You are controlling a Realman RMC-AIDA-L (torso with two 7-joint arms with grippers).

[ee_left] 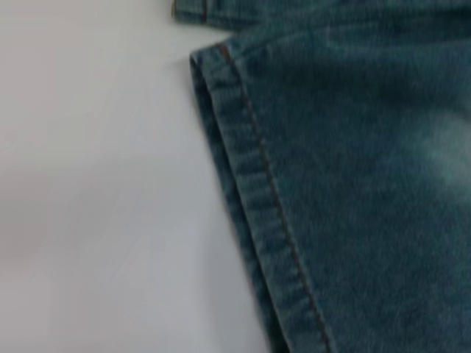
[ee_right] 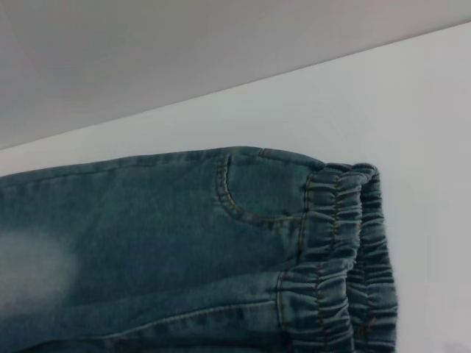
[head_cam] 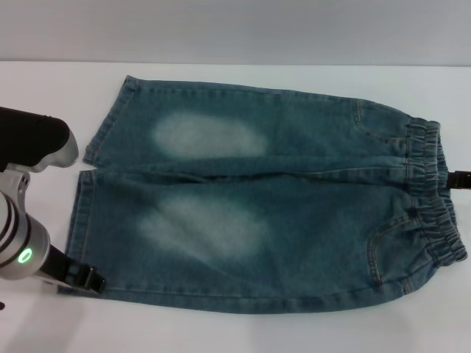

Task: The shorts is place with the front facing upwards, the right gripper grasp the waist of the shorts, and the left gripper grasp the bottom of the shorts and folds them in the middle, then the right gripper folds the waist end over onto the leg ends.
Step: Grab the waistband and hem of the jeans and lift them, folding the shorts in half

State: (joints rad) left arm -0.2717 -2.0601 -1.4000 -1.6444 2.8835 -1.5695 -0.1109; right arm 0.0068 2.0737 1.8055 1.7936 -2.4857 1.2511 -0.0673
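Observation:
The shorts [head_cam: 250, 206] lie flat and front up on the white table, in blue-green denim with two pale thigh patches. Their gathered waist [head_cam: 430, 198] points to the right, and the bottom of the shorts [head_cam: 79, 213] points to the left, split by a narrow gap. My left gripper [head_cam: 79, 276] sits low at the near-left corner of the near leg hem. The left wrist view shows that stitched hem [ee_left: 257, 198] close up. Only a black tip of my right gripper [head_cam: 459, 178] shows, beside the middle of the waistband. The right wrist view shows the elastic waistband [ee_right: 338, 250] and a pocket seam.
The white table [head_cam: 221, 331] runs around the shorts, with bare strips along the near edge and behind the far leg. A grey wall rises behind the table's far edge. The left arm's dark upper part [head_cam: 33, 140] hangs over the table's left side.

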